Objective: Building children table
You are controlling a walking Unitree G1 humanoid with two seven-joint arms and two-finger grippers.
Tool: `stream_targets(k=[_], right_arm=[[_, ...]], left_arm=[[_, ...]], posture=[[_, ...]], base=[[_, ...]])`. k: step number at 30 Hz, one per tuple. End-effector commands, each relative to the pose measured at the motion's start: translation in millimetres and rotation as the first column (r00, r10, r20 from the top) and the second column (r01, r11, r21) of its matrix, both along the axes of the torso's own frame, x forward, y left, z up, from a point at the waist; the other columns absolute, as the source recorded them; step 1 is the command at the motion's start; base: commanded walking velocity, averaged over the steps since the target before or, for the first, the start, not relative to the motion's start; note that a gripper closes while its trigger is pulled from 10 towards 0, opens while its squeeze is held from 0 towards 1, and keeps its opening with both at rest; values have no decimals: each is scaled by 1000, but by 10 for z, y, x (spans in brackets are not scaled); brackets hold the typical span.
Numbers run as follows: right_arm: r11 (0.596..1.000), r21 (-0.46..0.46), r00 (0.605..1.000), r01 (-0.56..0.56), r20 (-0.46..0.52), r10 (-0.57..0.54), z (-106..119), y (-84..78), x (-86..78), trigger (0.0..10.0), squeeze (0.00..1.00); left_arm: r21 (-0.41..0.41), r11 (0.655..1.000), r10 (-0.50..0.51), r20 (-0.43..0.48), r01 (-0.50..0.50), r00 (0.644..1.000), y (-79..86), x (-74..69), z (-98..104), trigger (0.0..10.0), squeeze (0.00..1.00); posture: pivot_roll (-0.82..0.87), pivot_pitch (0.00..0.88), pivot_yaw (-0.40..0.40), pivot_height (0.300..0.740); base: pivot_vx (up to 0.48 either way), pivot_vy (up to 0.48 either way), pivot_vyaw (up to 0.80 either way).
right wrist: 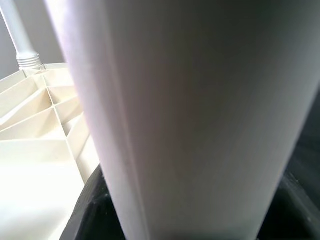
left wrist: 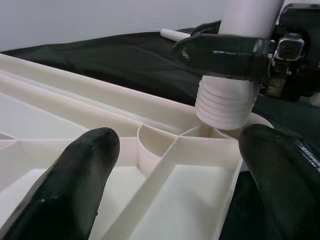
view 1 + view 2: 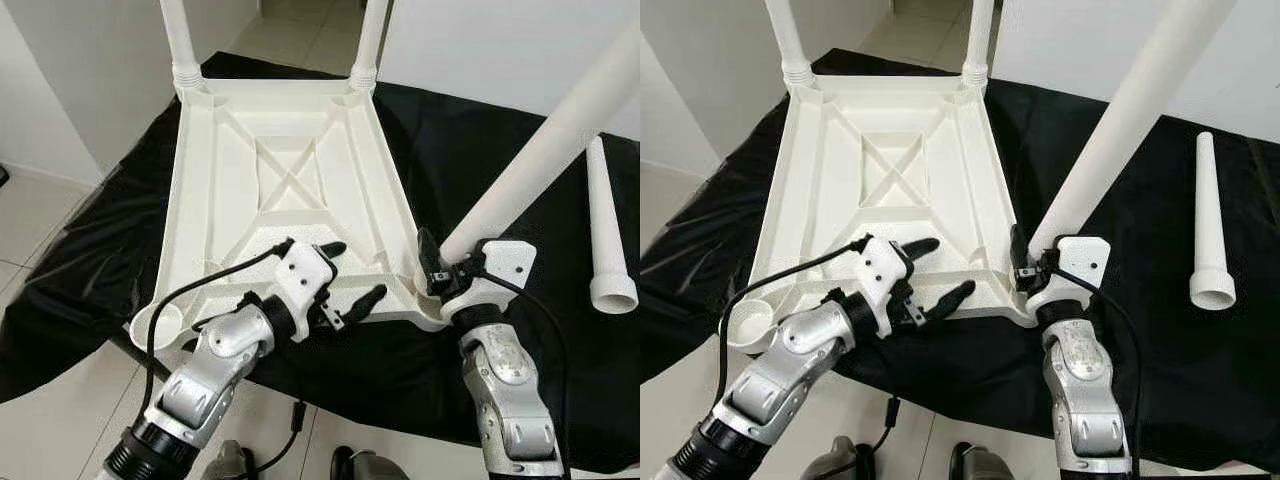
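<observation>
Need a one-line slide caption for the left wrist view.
Right gripper seats a white ribbed plastic leg into the upturned white tabletop's corner socket, framed by open left gripper.

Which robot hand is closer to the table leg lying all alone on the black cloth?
Right. The right gripper holds another leg at the tabletop's corner, beside the loose leg. The left gripper sits farther away, over the tabletop.

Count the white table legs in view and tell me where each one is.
4. Two legs stand screwed into the far corners of the tabletop, one is held by the right gripper at the near right corner, one lies on the black cloth.
</observation>
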State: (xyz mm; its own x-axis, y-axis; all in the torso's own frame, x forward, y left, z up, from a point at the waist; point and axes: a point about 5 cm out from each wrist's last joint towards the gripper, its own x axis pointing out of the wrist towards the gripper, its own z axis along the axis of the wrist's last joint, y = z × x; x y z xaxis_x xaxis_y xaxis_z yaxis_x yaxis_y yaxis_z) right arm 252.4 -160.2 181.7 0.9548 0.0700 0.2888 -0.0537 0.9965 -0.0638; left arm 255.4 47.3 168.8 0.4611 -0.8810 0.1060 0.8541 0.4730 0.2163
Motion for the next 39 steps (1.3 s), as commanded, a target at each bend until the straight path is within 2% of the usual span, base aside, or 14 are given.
stream_targets(k=[1, 12, 19, 29, 32, 36, 39], right_arm=[[1000, -11, 1000, -6, -3, 6, -2, 32, -57, 10000, 0], [999, -37, 998, -1, -68, -2, -153, -24, -171, 10000, 0], [999, -53, 996, 6, -86, -11, -202, -75, -156, 10000, 0], [987, -137, 992, -84, -109, 69, -286, -91, -134, 10000, 0], [989, -115, 990, -94, -117, 81, -297, -100, -120, 10000, 0], [998, -2, 986, -62, -157, 61, -341, -153, -65, 10000, 0], [998, 21, 984, -53, -167, 56, -355, -156, -40, 10000, 0]], left_arm=[[9, 999, -44, 9, 44, 999, -26, -54, -5, 10000, 0], [-2, 999, -40, 21, 40, 999, -22, -29, 36, 10000, 0], [-2, 999, -49, 26, 49, 998, -33, -24, 47, 10000, 0], [-9, 999, -41, 32, 42, 999, 1, 11, 105, 10000, 0], [-11, 999, -43, 31, 43, 999, 5, 13, 107, 10000, 0], [-6, 999, -45, 37, 45, 998, 7, 8, 113, 10000, 0], [-12, 999, -38, 35, 38, 999, 6, 22, 120, 10000, 0]], posture=[[10, 163, -44, 740], [7, 166, -44, 740], [8, 164, -40, 740], [18, 167, -28, 740], [19, 166, -29, 740], [21, 164, -27, 740], [20, 164, -28, 740]], base=[[0, 0, 0], [0, 0, 0], [0, 0, 0], [0, 0, 0], [0, 0, 0], [0, 0, 0], [0, 0, 0]])
